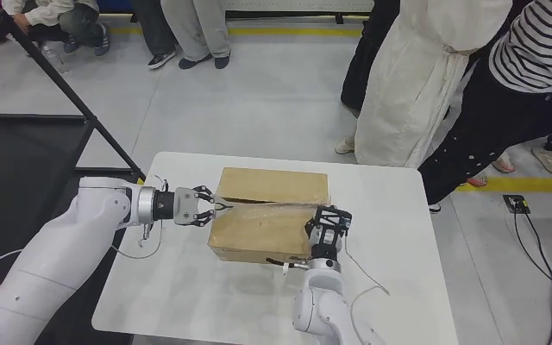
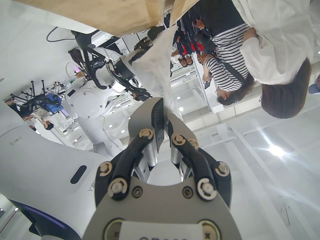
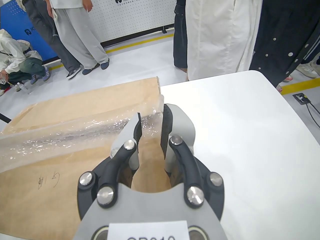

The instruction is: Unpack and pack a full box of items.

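Note:
A brown cardboard box (image 1: 272, 185) lies closed in the middle of the white table (image 1: 388, 285). A strip of clear tape (image 1: 259, 207) runs along its top seam. At the box's left end my left gripper (image 1: 220, 205) is shut on the loose end of the tape (image 2: 160, 71), which stretches from the box (image 2: 87, 1) to the gripper (image 2: 165, 106). My right gripper (image 1: 328, 216) rests over the right end of the box top (image 3: 75, 101). This gripper (image 3: 151, 123) is open, its fingers on either side of the crinkled tape (image 3: 75, 136).
Several people stand close to the table's far and right edges (image 1: 414, 86). A black frame bar (image 1: 78, 103) slants past the table's left corner. A thin cable (image 1: 362, 276) lies on the table by the right arm. Bare table (image 3: 237, 126) lies to the right of the box.

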Available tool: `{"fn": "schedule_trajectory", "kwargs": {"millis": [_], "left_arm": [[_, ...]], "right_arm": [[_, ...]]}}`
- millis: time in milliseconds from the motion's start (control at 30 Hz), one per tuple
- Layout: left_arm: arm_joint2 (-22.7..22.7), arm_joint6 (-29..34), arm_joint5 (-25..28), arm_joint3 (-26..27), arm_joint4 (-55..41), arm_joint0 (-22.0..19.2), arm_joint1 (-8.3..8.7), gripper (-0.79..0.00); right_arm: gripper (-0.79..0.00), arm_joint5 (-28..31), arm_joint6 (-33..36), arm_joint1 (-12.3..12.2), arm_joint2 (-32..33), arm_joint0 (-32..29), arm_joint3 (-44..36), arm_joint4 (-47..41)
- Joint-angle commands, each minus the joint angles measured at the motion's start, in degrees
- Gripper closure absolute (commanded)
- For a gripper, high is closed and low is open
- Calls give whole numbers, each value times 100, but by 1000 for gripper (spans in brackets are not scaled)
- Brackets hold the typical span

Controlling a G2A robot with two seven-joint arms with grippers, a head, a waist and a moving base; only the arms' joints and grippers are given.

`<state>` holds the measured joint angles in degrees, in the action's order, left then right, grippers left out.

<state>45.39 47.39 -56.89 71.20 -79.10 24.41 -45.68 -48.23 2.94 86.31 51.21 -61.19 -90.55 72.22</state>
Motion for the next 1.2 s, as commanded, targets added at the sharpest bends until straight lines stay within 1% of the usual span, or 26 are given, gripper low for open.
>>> {"fn": "schedule_trajectory", "kwargs": {"millis": [0, 33, 167, 233, 467, 767, 900, 933, 1000, 1033, 1067, 1133, 1167], "left_arm": [[-12, 5, 5, -4, -13, -5, 0, 0], [-19, 6, 6, -10, -18, -8, 1, 0], [-51, 8, 8, -19, -37, -27, 2, 0], [-68, 13, 13, -31, -42, -37, 4, 0], [-141, 27, 27, -73, -74, -79, 6, 0], [-231, 62, 62, -157, -105, -143, 9, 0], [-273, 68, 68, -191, -126, -176, 9, 0], [-284, 68, 68, -200, -136, -185, 8, 0], [-305, 72, 72, -215, -144, -202, 9, 0], [-316, 74, 74, -225, -149, -209, 10, 0], [-322, 76, 76, -241, -164, -217, 11, 0], [-339, 80, 80, -257, -175, -234, 14, 0], [-344, 85, 85, -268, -184, -240, 16, 0]], "right_arm": [[-256, -30, 115, 20, -5, 28, 35, 88], [-265, -54, 174, 32, -8, 43, 55, 138], [-342, -201, 379, 85, -25, 111, 135, 374], [-357, -245, 458, 112, -33, 135, 162, 474], [-360, -429, 627, 207, -30, 222, 268, 846], [-357, -458, 878, 327, 29, 317, 417, 1110], [-369, -450, 1032, 369, 70, 323, 451, 1247], [-385, -452, 1070, 378, 82, 323, 460, 1296], [-529, -466, 1132, 396, 104, 315, 466, 1396], [-557, -466, 1159, 405, 115, 309, 466, 1443], [-560, -461, 1182, 414, 127, 300, 458, 1481], [-619, -452, 1215, 431, 156, 276, 436, 1555], [-610, -455, 1229, 439, 173, 263, 427, 1593]]}}
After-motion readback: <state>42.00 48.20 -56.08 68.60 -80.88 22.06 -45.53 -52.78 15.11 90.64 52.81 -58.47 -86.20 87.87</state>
